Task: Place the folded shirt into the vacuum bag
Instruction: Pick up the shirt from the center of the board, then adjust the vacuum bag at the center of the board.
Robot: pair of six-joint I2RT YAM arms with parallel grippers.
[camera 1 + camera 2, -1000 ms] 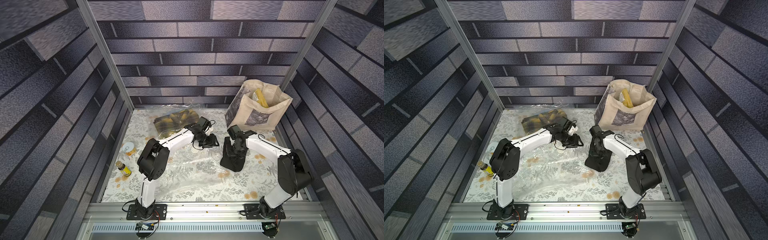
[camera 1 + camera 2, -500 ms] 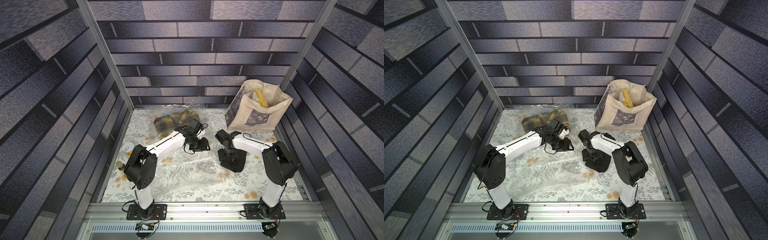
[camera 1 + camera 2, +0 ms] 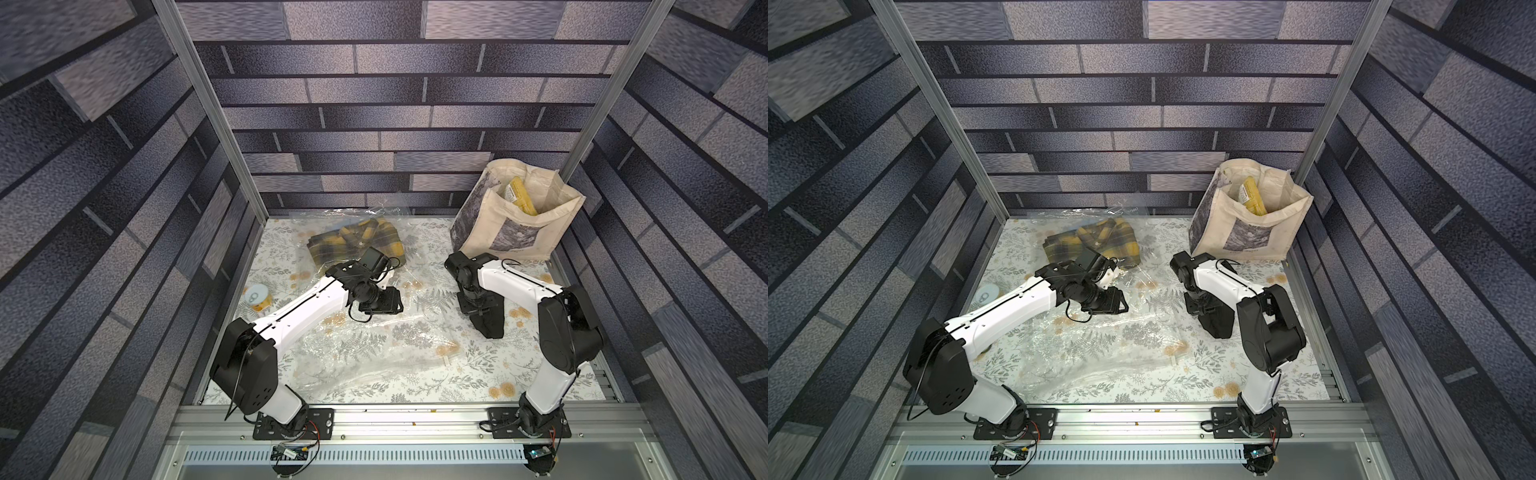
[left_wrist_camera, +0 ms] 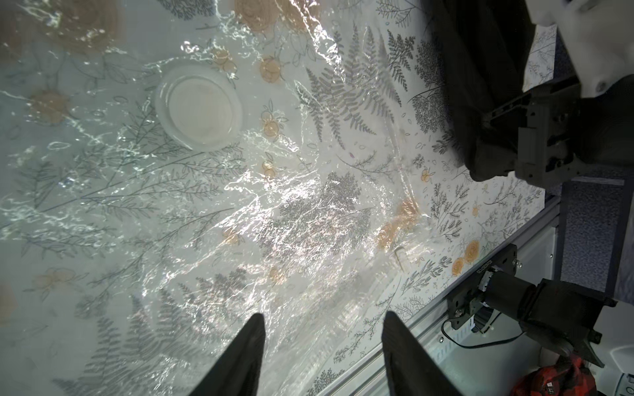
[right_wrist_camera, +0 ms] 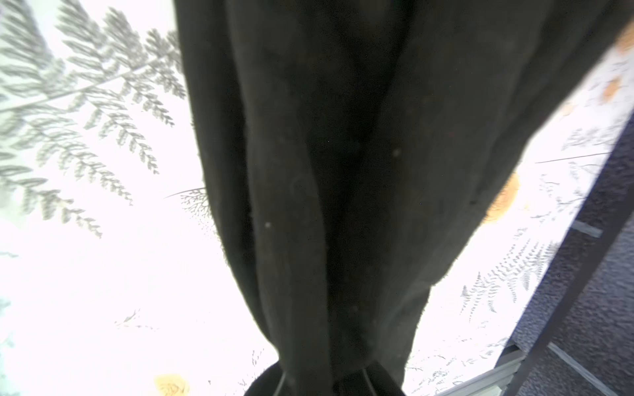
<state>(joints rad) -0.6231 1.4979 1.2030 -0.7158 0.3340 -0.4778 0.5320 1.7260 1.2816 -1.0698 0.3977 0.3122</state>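
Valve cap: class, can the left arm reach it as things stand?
Probably yes: the left gripper hovers open above the vacuum bag, and nothing lies between it and the valve cap.

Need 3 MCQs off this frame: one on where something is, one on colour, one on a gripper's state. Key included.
1. Where does the tote bag stand?
A) far right corner of the table
B) near left corner
C) middle of the table

2. What colour is the shirt in the right gripper?
A) red
B) black
C) white

3. How is the left gripper?
A) shut on the shirt
B) shut on the valve cap
C) open, empty

Key:
1 A: it stands at the back wall, beyond the right arm.
2 B: black cloth hangs from the closed jaws.
3 C: its fingers stand apart over the vacuum bag, with nothing between them.
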